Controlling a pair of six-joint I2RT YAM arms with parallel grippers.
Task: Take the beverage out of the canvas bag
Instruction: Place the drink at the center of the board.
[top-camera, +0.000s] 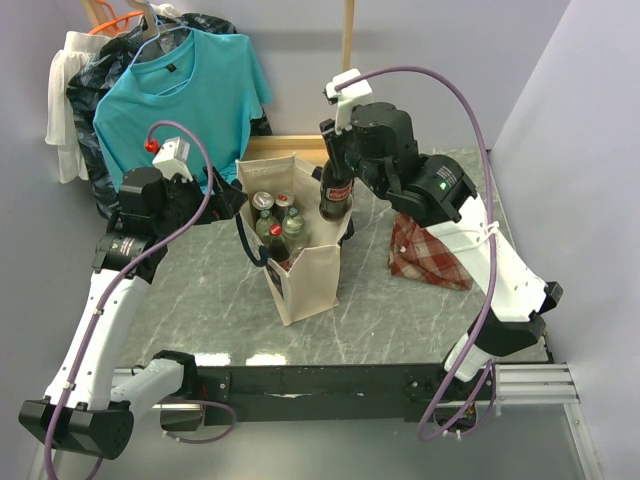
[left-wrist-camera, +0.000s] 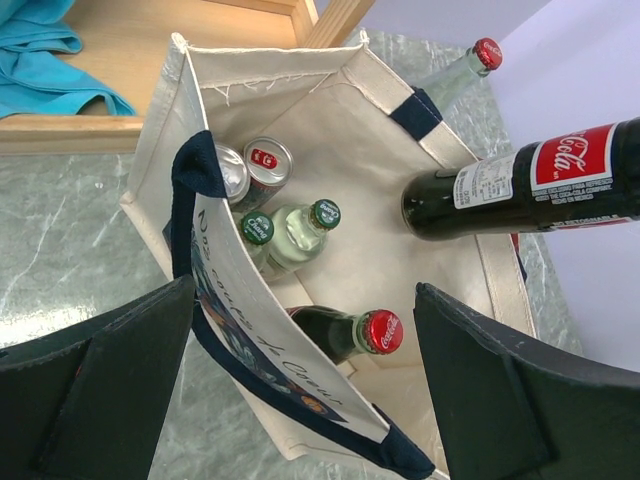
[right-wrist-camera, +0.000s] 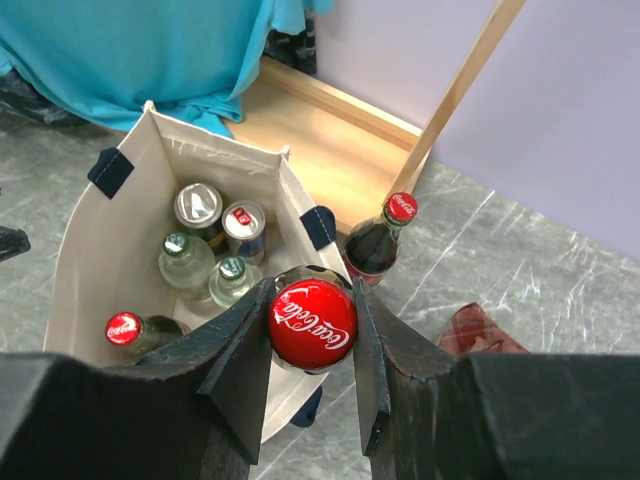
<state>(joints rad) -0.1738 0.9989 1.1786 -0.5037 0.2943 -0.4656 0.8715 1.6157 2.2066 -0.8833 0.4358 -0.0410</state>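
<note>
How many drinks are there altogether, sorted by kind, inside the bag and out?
Cola bottles: 3, counting the cola bottle in the right gripper
Green-capped bottles: 2
Cans: 2
Total: 7

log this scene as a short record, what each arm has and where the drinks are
right fingers: shut on cap of cola bottle, held over the bag mouth
left fingers: open, just outside the left wall of canvas bag
in bag: two cans, two green-capped bottles, one red-capped bottle
outside bag: standing cola bottle, plaid bag
</note>
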